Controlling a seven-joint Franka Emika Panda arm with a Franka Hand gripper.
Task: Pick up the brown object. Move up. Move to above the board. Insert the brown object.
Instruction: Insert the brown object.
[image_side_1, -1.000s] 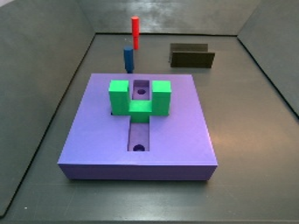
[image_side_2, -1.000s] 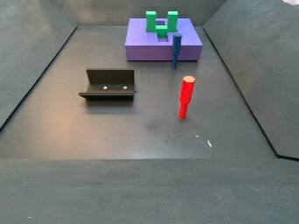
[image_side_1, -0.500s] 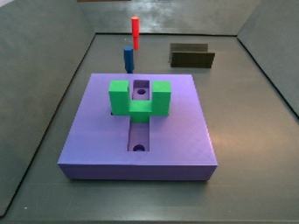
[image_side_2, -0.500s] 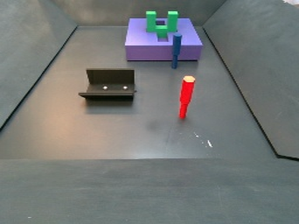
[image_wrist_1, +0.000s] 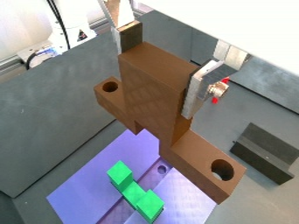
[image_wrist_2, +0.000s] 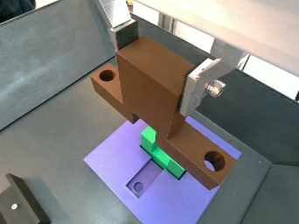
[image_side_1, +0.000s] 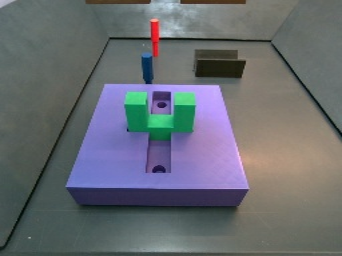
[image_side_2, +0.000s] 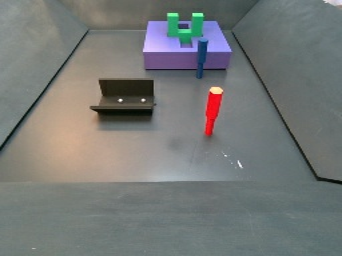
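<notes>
My gripper (image_wrist_1: 158, 70) is shut on the brown object (image_wrist_1: 152, 101), a reddish-brown bar with a round hole at each visible end. In both wrist views the silver fingers (image_wrist_2: 198, 85) clamp its raised middle (image_wrist_2: 152, 87). It hangs well above the purple board (image_wrist_1: 82, 188), over the green U-shaped block (image_wrist_1: 131, 188) and the groove (image_wrist_2: 142, 182). In a side view only a brown strip (image_side_1: 167, 2) shows at the upper edge, above the board (image_side_1: 201, 150) and the green block (image_side_1: 159, 112). The board (image_side_2: 167, 50) also shows far back in a side view. The gripper is out of both side views.
A red peg (image_side_1: 155, 38) and a blue peg (image_side_1: 146, 67) stand upright behind the board. A dark olive-brown open box (image_side_1: 219, 64) sits on the floor; it also shows in a side view (image_side_2: 124, 97). Grey walls enclose the floor.
The brown strip at the upper edge of a side view has grown much wider, as the held object moves into view over the board. Nothing on the floor has moved.
</notes>
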